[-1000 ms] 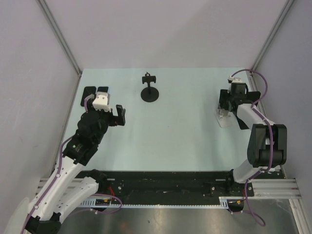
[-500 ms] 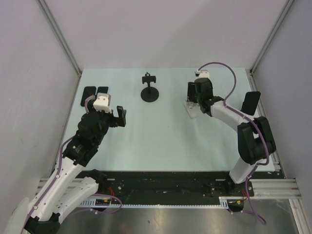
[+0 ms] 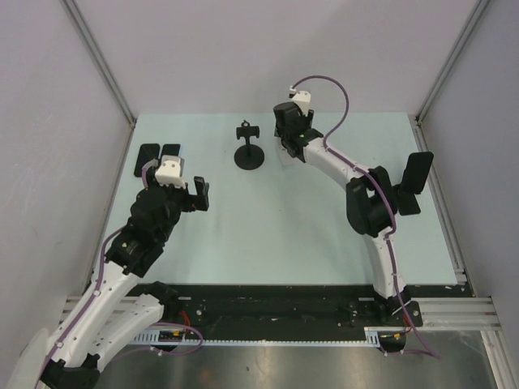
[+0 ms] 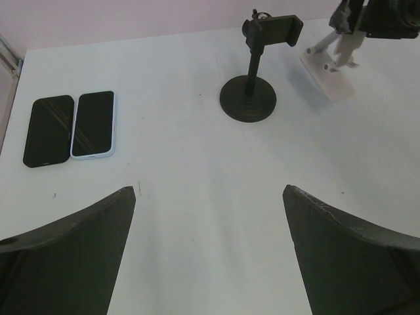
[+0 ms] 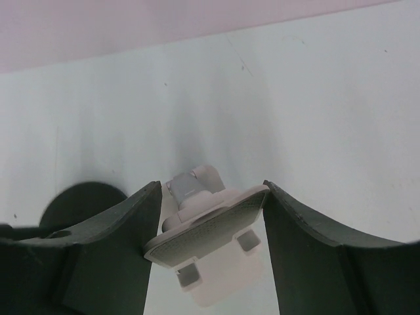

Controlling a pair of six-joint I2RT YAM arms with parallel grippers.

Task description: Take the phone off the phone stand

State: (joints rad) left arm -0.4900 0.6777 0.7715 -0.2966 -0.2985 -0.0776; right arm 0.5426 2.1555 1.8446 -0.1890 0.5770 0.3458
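My right gripper [image 3: 287, 144] is shut on a small white phone stand [image 5: 207, 226], its fingers pressing on both edges of the stand's plate. The stand holds no phone. It hangs at the back of the table, just right of a black clamp stand [image 3: 249, 150], which is also empty. The white stand [image 4: 333, 69] and black stand [image 4: 249, 72] both show in the left wrist view. A black phone [image 4: 48, 129] and a light-blue phone [image 4: 93, 123] lie flat side by side at the far left. My left gripper [image 3: 188, 193] is open and empty [image 4: 209, 197].
A black phone in a dark holder stands by the table's right edge, next to my right arm's elbow. Grey walls close in the table [image 3: 268, 227] on the left, back and right.
My right arm swung left along the back of the table, carrying the white stand from the right edge to beside the black stand. My left arm has not moved.
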